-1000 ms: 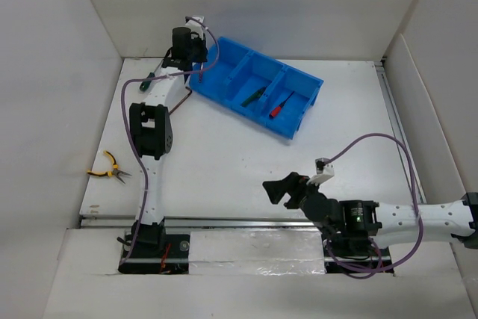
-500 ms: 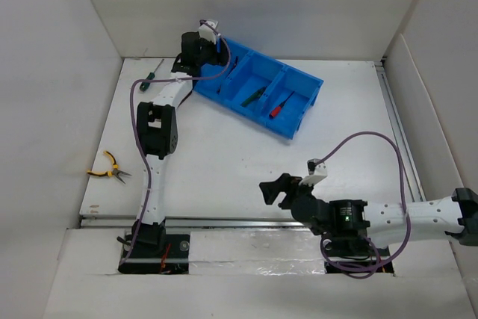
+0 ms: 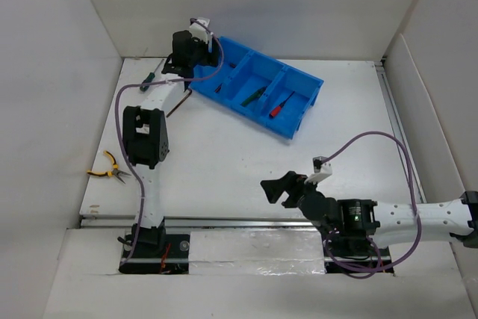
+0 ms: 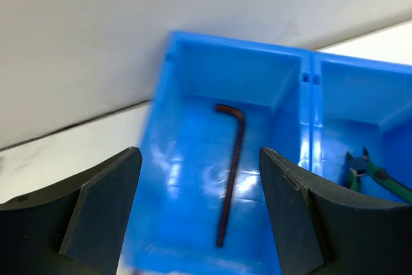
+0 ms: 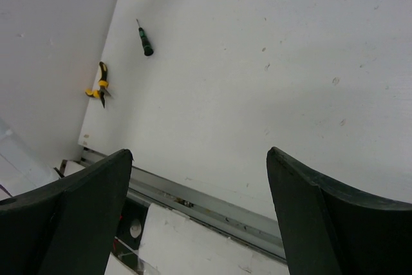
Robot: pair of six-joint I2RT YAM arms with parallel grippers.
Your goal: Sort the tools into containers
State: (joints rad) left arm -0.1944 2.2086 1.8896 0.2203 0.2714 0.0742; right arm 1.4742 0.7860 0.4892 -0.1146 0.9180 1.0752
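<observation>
the jaws of the left gripper [image 4: 199, 154] are held wide and empty at the left compartment of the bin [image 4: 212, 56], where the hex key [image 4: 230, 172] lies; the right gripper [image 5: 196, 156] is likewise spread on nothing. the bin could be shoved if its rim is clipped while the screwdriver [image 3: 151, 78] is fetched.

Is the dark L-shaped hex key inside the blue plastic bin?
Inside: the dark hex key lies in the end compartment of the blue bin.
</observation>
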